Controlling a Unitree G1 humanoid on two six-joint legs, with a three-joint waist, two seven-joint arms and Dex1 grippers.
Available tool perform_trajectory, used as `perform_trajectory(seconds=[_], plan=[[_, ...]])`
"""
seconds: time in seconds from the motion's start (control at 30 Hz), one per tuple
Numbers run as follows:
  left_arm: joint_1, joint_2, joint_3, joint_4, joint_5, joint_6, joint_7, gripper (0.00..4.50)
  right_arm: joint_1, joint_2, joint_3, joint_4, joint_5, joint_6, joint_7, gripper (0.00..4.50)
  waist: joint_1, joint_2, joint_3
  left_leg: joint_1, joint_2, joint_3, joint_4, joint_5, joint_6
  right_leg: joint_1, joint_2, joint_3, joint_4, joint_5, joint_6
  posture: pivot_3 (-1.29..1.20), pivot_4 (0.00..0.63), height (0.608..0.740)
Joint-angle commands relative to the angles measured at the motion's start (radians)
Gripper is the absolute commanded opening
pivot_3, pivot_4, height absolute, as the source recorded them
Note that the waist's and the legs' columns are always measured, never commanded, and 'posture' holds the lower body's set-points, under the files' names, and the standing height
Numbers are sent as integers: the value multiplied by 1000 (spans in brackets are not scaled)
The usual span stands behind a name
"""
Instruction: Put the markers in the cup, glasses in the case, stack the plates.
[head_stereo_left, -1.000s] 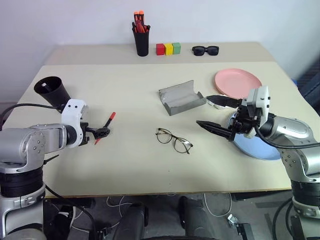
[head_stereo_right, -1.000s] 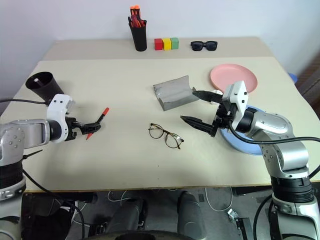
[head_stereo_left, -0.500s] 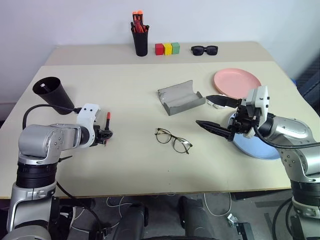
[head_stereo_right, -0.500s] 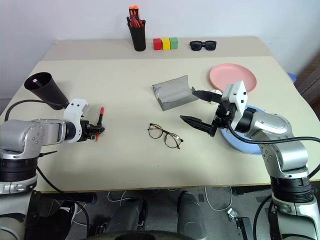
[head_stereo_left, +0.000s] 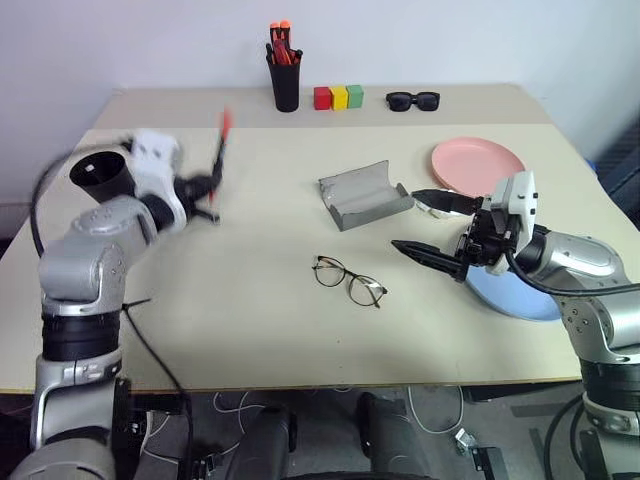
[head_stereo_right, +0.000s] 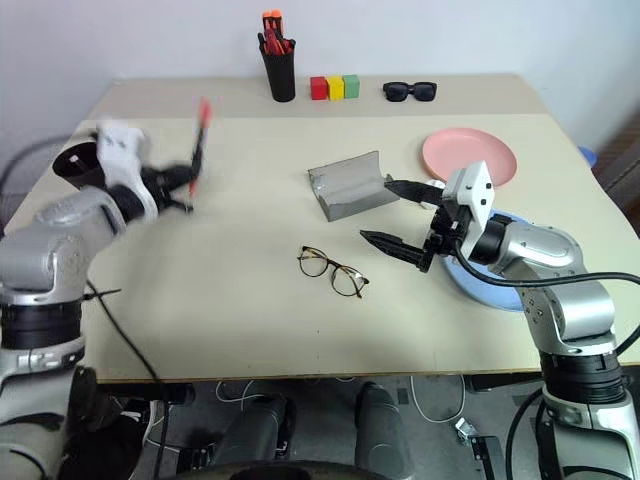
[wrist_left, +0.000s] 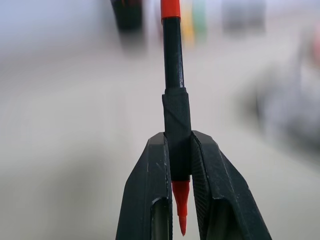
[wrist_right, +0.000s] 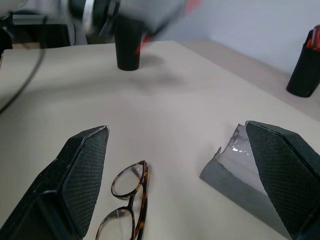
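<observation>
Left claw clamped on red marker, right claw spread apart above table, no readable writing

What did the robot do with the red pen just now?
The left end effector closed on the red marker, lifted it off the table and swung it up beside the cup. The right end effector, glasses, case and plates stayed put.
</observation>
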Motion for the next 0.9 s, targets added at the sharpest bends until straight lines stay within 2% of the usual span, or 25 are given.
perform_trajectory(seconds=[0.03, 0.13, 0.3, 0.5, 0.67, 0.83, 0.9], plan=[[-1, 41, 125, 133, 60, -309, 9, 104, -16, 3, -14, -4, 1, -20, 3, 4500, -3, 0, 0, 0, 0, 0, -1, 0, 0, 0, 0, 0, 0, 0, 0, 0, 150, 740], [-23, 85, 181, 287, 86, -499, 14, 104, -18, 5, -12, -2, -1, -21, 4, 4500, 4, 0, 0, 0, 0, 1, 0, 0, 0, -1, 0, 0, 0, 0, 0, 0, 150, 740], [-77, 140, 242, 686, 79, -785, -23, 104, -25, 12, -8, -14, 1, -20, 0, 4500, 11, 0, 0, -1, 0, 0, 1, 0, 0, 1, 0, 0, 0, 0, 0, 0, 150, 740], [-215, 128, 228, 1017, 84, -928, -60, 104, -31, 12, -3, -22, 1, -16, -4, 4500, 28, -3, -1, -1, -1, 0, 3, 0, 0, 2, 0, -1, 0, 0, 0, 0, 150, 740], [-246, 102, 185, 1128, 116, -982, -72, 104, -29, 11, -8, -32, 6, -9, -12, 4500, 23, -3, -1, 0, -1, 0, 3, 0, 1, 2, 0, -1, 1, 1, 1, 0, 150, 740], [-224, 85, 185, 1148, 96, -980, -98, 104, -13, 2, -21, -42, 7, -8, -16, 4500, 15, -3, -1, -1, 0, 0, 3, 0, 1, 2, 0, -1, 1, 1, 1, 0, 150, 740], [-217, 81, 193, 1140, 79, -982, -118, 1012, -13, 2, -21, -41, 7, -8, -16, 4500, 7, -3, -1, -1, 0, -1, 2, 0, 1, 2, 0, -1, 1, 1, 1, 0, 150, 740]])
